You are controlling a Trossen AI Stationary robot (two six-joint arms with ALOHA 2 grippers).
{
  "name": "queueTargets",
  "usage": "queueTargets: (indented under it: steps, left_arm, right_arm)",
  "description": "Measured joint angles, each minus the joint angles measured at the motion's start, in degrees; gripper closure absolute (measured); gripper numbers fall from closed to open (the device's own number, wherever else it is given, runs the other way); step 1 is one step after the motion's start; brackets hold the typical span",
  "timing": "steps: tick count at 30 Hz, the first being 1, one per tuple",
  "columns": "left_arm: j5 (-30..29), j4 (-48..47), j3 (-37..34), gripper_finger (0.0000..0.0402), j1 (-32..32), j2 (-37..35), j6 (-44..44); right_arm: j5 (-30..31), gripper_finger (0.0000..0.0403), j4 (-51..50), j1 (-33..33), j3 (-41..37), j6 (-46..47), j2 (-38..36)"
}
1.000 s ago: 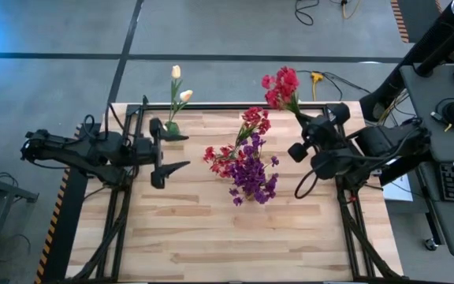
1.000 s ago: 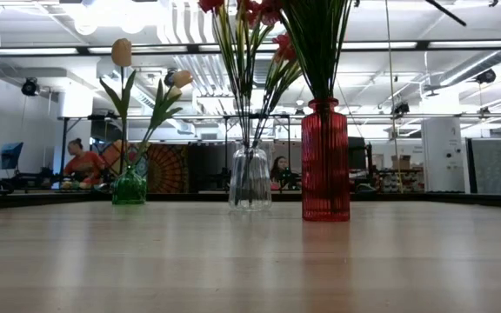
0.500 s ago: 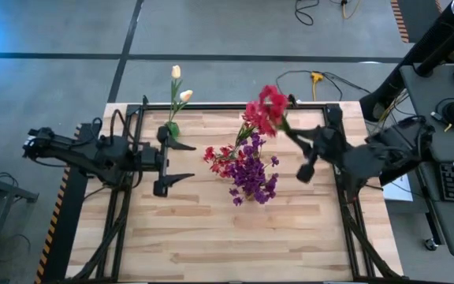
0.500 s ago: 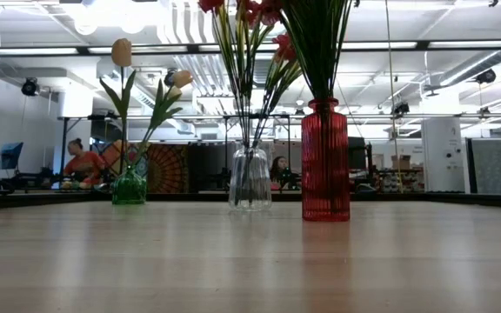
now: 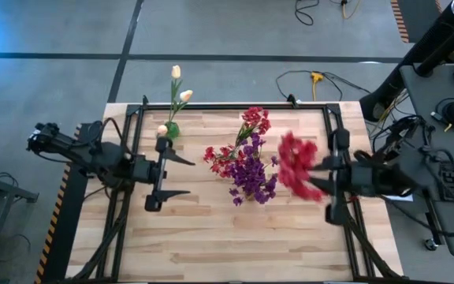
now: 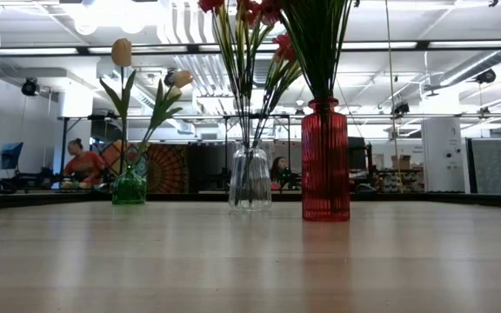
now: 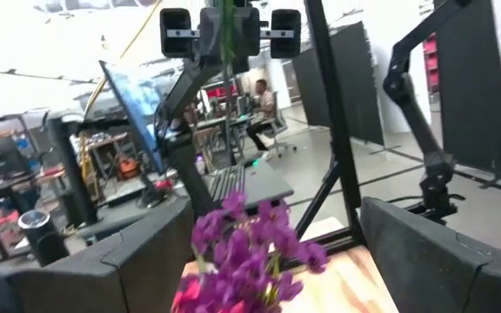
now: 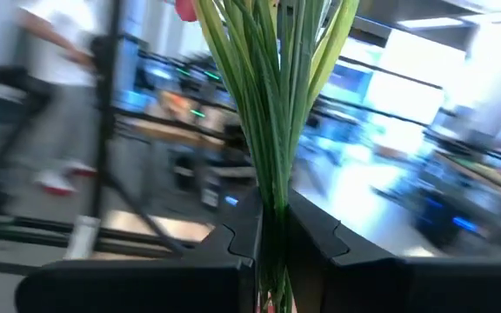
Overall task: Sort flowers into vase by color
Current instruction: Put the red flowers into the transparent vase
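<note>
Red flowers (image 5: pixel 296 164) aloft, others vased.

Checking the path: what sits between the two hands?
In the high view, the purple flowers and red flowers stand between the left hand and right hand.

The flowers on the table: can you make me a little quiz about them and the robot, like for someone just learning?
1. True or false: the right gripper is shut on a bunch of red flowers.
2. What colour is the vase holding the cream tulips?
   A. green  B. blue  C. black
3. Fill in: the left gripper is ____ and holds nothing.

Key: 1 true; 2 A; 3 open.
</note>
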Motion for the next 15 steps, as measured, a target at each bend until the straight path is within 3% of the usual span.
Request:
queueTargets:
  steps: [7, 15]
  left_arm:
    - [-0.19, 1.09, 3.52, 0.0090, -3.75, 5.77, 0.45]
    - [-7.86, 8.06, 7.36, 0.0101, -10.70, 16.40, 2.24]
  right_arm:
    - [-17.28, 0.0374, 4.29, 0.89, -0.56, 0.75, 1.98]
    - [-19.35, 0.0374, 11.98, 3.95, -0.73, -0.26, 9.74]
